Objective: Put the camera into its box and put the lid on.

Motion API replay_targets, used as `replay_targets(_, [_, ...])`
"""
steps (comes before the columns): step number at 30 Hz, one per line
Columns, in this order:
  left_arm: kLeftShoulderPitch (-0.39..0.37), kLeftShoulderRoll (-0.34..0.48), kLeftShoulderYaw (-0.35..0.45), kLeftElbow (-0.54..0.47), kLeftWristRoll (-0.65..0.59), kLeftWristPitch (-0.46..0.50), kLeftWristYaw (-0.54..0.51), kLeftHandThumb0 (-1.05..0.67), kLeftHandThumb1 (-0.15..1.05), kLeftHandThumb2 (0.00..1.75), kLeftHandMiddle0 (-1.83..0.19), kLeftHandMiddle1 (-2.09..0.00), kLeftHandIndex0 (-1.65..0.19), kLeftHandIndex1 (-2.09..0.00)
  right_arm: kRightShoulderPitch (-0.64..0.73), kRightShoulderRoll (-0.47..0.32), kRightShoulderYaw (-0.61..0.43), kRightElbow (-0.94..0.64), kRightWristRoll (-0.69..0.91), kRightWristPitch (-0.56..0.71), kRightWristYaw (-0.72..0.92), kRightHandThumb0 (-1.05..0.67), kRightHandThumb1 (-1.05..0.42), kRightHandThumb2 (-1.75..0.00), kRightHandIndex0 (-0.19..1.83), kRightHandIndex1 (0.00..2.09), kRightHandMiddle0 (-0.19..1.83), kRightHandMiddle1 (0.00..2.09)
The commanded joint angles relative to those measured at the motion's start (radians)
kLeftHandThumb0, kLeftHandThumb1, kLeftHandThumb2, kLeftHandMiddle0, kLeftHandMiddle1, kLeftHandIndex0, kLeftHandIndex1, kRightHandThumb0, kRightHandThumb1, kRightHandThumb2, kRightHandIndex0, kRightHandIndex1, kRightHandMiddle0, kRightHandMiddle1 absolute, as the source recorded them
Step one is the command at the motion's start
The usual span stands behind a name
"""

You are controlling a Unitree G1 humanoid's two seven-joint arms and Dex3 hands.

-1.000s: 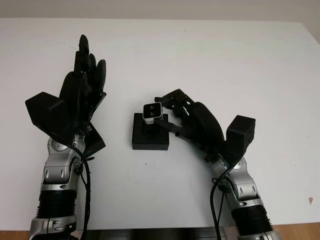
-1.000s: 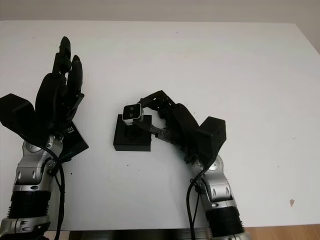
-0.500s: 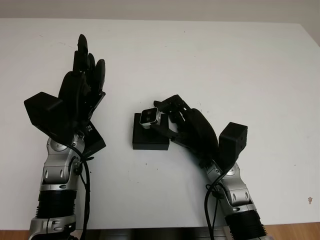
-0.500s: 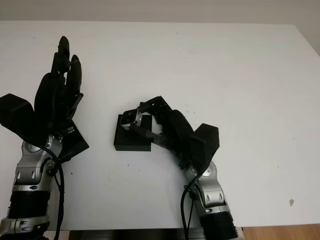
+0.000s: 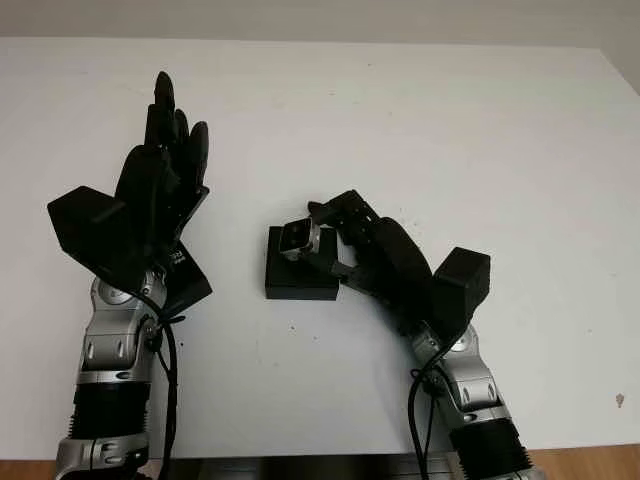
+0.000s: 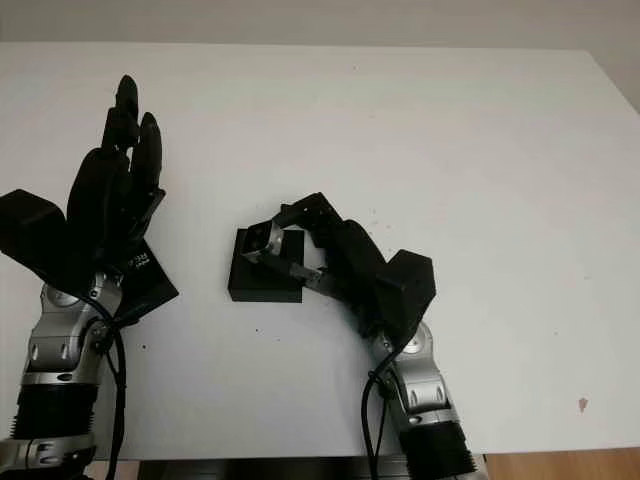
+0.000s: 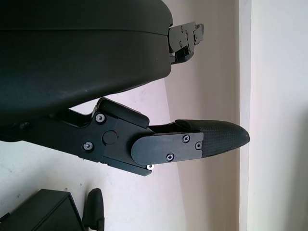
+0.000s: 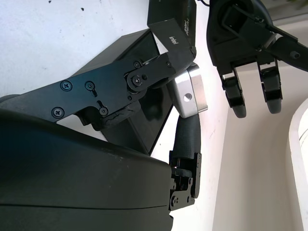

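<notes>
Camera [image 5: 297, 237] sat tilted in the grasp of the right hand [image 5: 352, 238], its fingers closed around the silver body directly over the open black box [image 5: 298, 275] on the white surface [image 5: 420, 130]. That tilt probably served to line the body up with the cavity for lowering. Whether the camera touched the box's inside could not be told; the box appeared to hold nothing else. The left hand [image 5: 160, 185] hovered raised and open, well apart, above a flat black piece [image 5: 185, 282], likely the lid.
</notes>
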Motion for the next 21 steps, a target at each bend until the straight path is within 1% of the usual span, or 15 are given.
replay_targets(1, [0.011, 0.006, 0.001, -0.013, 0.007, -0.009, 0.0, -0.79, 1.05, 0.49, 0.19, 0.0, 0.19, 0.0, 0.003, -0.012, -0.003, 0.015, -0.004, -0.014, 0.006, -0.43, -1.05, -0.13, -0.19, 0.8, 0.15, 1.91])
replay_targets(6, [0.008, 0.0, 0.004, -0.01, -0.001, -0.007, 0.002, -0.79, 1.05, 0.49, 0.19, 0.0, 0.19, 0.0, 0.001, -0.029, 0.004, 0.013, -0.025, -0.032, 0.013, -0.42, -1.05, -0.13, -0.19, 0.82, 0.16, 1.9])
replay_targets(16, [0.01, -0.003, -0.002, -0.015, 0.007, -0.009, 0.016, -0.79, 1.05, 0.47, 0.19, 0.0, 0.19, 0.0, -0.001, -0.058, 0.02, 0.063, -0.09, -0.164, 0.016, -0.42, -1.05, -0.11, -0.19, 0.86, 0.19, 1.87])
replay_targets(21, [0.01, -0.001, -0.005, -0.016, 0.014, -0.006, 0.022, -0.8, 1.05, 0.47, 0.19, 0.0, 0.19, 0.0, -0.002, -0.07, 0.031, 0.086, -0.147, -0.234, -0.015, -0.41, -1.04, -0.09, -0.19, 0.88, 0.19, 1.85])
